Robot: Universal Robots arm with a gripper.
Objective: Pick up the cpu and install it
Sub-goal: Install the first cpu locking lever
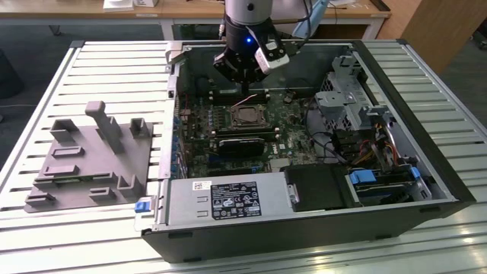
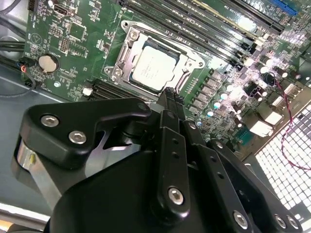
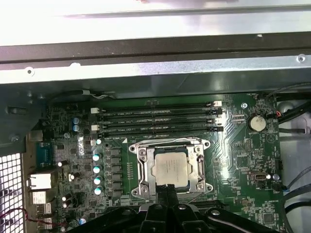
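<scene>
In the exterior view, the gripper is hanging inside the open computer case, above the motherboard and just past the socket on its far side. The grey tray is lying well outside the case on the slatted table.

In the second wrist view, the cpu is sitting flat in the socket's metal frame, just beyond the fingertips; the fingers appear pressed together with nothing between them.

In the first wrist view, the cpu is resting squarely within the socket, below the memory slots. Judging by this, placement looks done; whether the frame is latched I cannot tell.
</scene>
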